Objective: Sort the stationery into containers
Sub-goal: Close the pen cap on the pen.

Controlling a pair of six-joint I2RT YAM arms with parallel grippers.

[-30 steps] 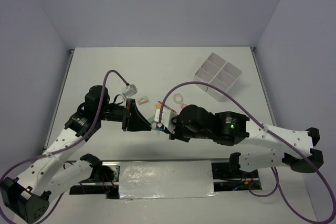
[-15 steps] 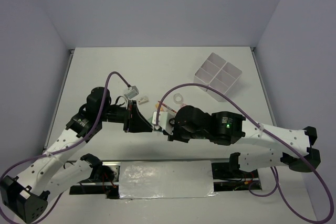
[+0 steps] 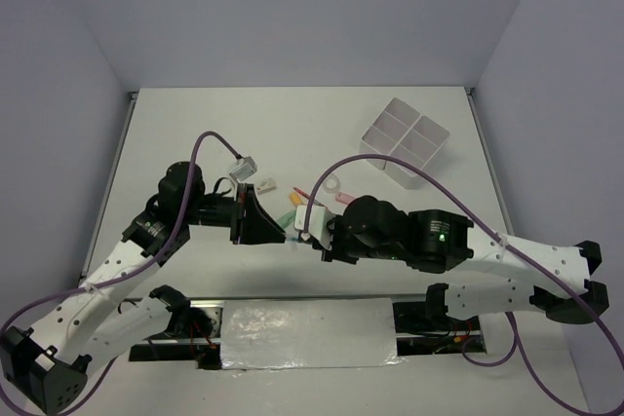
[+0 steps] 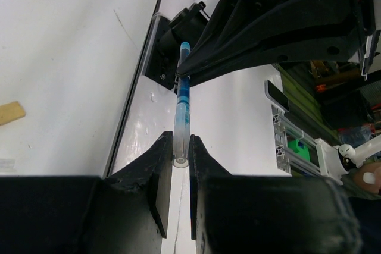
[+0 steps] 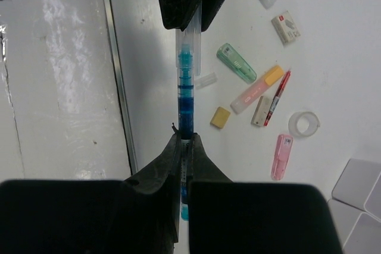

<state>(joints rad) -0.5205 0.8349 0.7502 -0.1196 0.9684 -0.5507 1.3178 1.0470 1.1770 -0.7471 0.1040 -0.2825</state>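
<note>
The pen (image 5: 186, 96), mid-frame, looks light, stiff and slick; left gripper (image 4: 180, 147) and right gripper (image 5: 186, 142) each pinch one end, a sound hold

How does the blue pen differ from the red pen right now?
The blue pen is clamped at both ends, by the left gripper and the right gripper; the red pen lies loose on the table, untouched. The blue pen's barrel is clear; the red pen's is red. Both are thin.

A robotics lab test cell: white table (image 3: 195, 124) boxed by plain walls (image 3: 292, 17), trailing purple cables (image 3: 210, 135).
</note>
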